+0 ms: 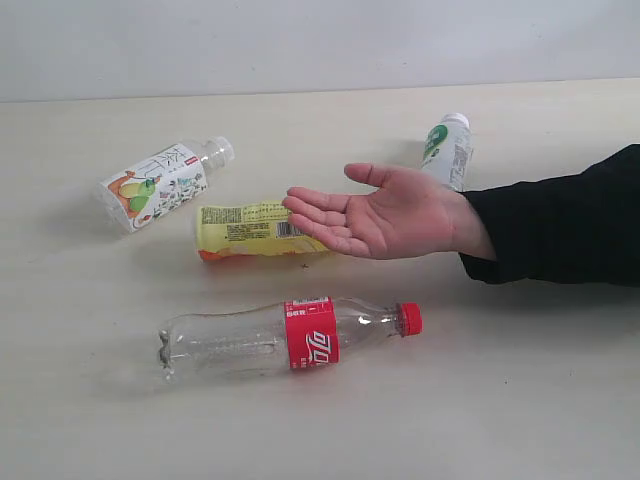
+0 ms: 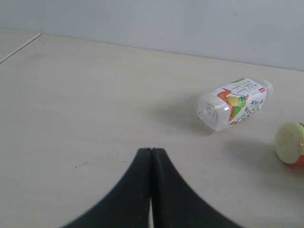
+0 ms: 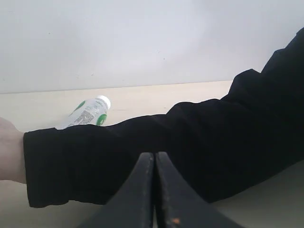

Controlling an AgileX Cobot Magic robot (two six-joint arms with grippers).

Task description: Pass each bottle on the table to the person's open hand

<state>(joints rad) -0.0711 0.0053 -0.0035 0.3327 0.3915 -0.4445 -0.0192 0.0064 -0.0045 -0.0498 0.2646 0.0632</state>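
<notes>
Several bottles lie on the pale table [image 1: 520, 400]. A clear bottle with red label and red cap [image 1: 290, 337] lies nearest the front. Behind it rests a yellow-labelled bottle [image 1: 250, 230], partly behind the fingers of the person's open hand [image 1: 385, 212], palm up, on a black-sleeved arm [image 1: 560, 215]. A fruit-picture bottle [image 1: 160, 185] lies at the left, also seen in the left wrist view [image 2: 232, 103]. A white-green bottle [image 1: 448, 150] lies behind the hand. My left gripper [image 2: 151, 151] is shut and empty. My right gripper [image 3: 155, 155] is shut and empty, close to the sleeve [image 3: 190, 147].
A plain pale wall [image 1: 320, 40] rises behind the table's far edge. Neither arm shows in the exterior view. In the left wrist view the yellow bottle's base [image 2: 290, 142] sits at the picture's side.
</notes>
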